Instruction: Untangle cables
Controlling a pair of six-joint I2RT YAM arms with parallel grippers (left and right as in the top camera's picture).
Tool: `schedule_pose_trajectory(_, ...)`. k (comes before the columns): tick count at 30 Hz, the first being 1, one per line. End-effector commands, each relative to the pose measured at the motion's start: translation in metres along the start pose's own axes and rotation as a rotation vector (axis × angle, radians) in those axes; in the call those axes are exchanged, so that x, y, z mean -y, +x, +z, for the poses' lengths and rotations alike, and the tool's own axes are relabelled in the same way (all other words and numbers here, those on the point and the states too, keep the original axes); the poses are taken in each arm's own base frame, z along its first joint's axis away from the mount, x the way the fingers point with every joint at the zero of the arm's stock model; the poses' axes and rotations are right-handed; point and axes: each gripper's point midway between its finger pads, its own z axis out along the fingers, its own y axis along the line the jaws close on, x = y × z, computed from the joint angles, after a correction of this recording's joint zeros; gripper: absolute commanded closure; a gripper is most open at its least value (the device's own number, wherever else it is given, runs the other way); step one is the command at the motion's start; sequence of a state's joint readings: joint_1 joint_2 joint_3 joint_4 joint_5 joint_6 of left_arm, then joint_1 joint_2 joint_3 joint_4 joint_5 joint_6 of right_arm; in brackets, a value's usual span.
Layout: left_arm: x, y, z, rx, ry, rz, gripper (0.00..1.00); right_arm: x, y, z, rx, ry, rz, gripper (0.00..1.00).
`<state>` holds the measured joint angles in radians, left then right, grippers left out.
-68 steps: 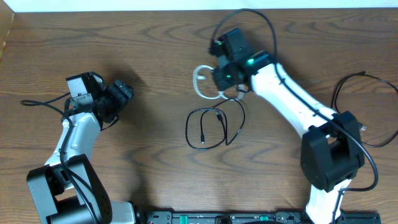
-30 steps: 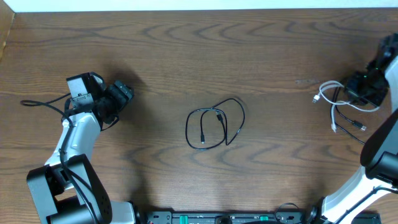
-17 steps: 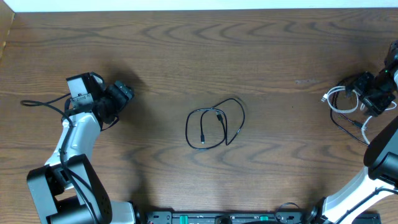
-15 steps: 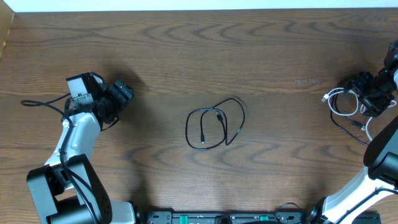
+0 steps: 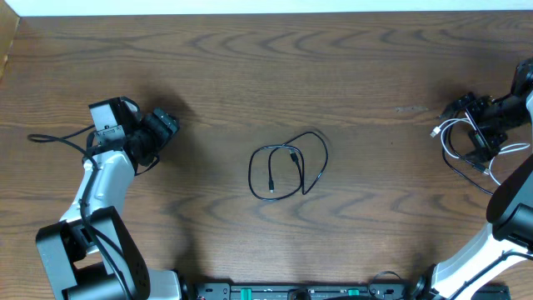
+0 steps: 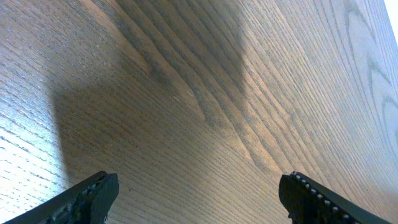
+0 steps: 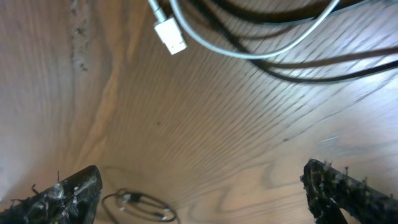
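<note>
I see the black cable (image 5: 251, 173) in the middle of the table (image 5: 208, 75), a loose flat coil with both ends inside; the white cable (image 5: 444, 140) lies looped near the right edge, well apart.

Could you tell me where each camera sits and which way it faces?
Overhead: above the table, looking straight down; both arms, black cable, white cable.
Left wrist: on the left gripper, facing bare wood; its fingertips show.
Right wrist: on the right gripper, facing the white cable's plug; its fingertips show.
Overhead and right wrist share both cables.
</note>
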<state>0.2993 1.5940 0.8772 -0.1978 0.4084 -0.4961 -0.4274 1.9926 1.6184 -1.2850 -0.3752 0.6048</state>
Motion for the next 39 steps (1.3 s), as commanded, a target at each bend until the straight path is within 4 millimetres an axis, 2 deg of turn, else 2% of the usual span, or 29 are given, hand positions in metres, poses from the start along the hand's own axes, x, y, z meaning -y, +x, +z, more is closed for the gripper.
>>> schedule_pose_trajectory(1,0.0,-0.003,-0.003,0.017,-0.006,0.015,0.12,-0.012,0.011,-0.002,-0.031,-0.048,0.025,0.01)
schedule_pose_trajectory(4,0.0,-0.003,-0.003,0.017,-0.006,0.015,0.12,-0.016,0.015,0.001,-0.034,-0.043,0.008,0.01)
schedule_pose_trajectory(6,0.0,-0.003,-0.003,0.014,-0.007,0.014,0.12,-0.02,0.02,0.003,-0.039,-0.037,-0.01,0.1)
schedule_pose_trajectory(9,0.0,-0.003,-0.003,0.014,-0.007,0.014,0.12,-0.03,0.031,0.01,-0.046,-0.02,-0.053,0.17)
schedule_pose_trajectory(10,0.0,-0.003,-0.003,0.014,-0.007,0.014,0.12,-0.034,0.035,0.012,-0.045,-0.017,-0.071,0.23)
schedule_pose_trajectory(12,0.0,-0.003,-0.003,0.014,-0.007,0.014,0.12,-0.043,0.043,0.018,-0.043,-0.012,-0.114,0.45)
schedule_pose_trajectory(13,0.0,-0.003,-0.003,0.014,-0.007,0.014,0.12,-0.048,0.047,0.021,-0.039,-0.006,-0.137,0.77)
schedule_pose_trajectory(14,0.0,-0.003,-0.003,0.014,-0.007,0.014,0.12,-0.052,0.051,0.024,-0.036,0.002,-0.16,0.99)
schedule_pose_trajectory(19,0.0,-0.003,-0.003,0.014,-0.007,0.014,0.12,-0.083,0.083,0.042,-0.032,0.006,-0.301,0.99)
schedule_pose_trajectory(25,0.0,-0.003,-0.003,0.014,-0.007,0.014,0.12,-0.116,0.132,0.065,-0.041,-0.001,-0.477,0.99)
schedule_pose_trajectory(27,0.0,-0.003,-0.003,0.015,-0.007,0.014,0.12,-0.128,0.149,0.073,-0.04,-0.013,-0.54,0.91)
schedule_pose_trajectory(31,0.0,-0.003,-0.003,0.015,-0.007,0.014,0.12,-0.146,0.185,0.087,-0.043,-0.033,-0.657,0.6)
schedule_pose_trajectory(34,0.0,-0.003,-0.003,0.015,-0.007,0.014,0.12,-0.153,0.207,0.095,-0.04,-0.029,-0.725,0.39)
schedule_pose_trajectory(37,0.0,-0.003,-0.003,0.015,-0.007,0.014,0.12,-0.151,0.217,0.103,0.016,0.03,-0.783,0.36)
schedule_pose_trajectory(39,0.0,-0.003,-0.003,0.015,-0.007,0.014,0.12,-0.149,0.22,0.107,0.06,0.07,-0.815,0.39)
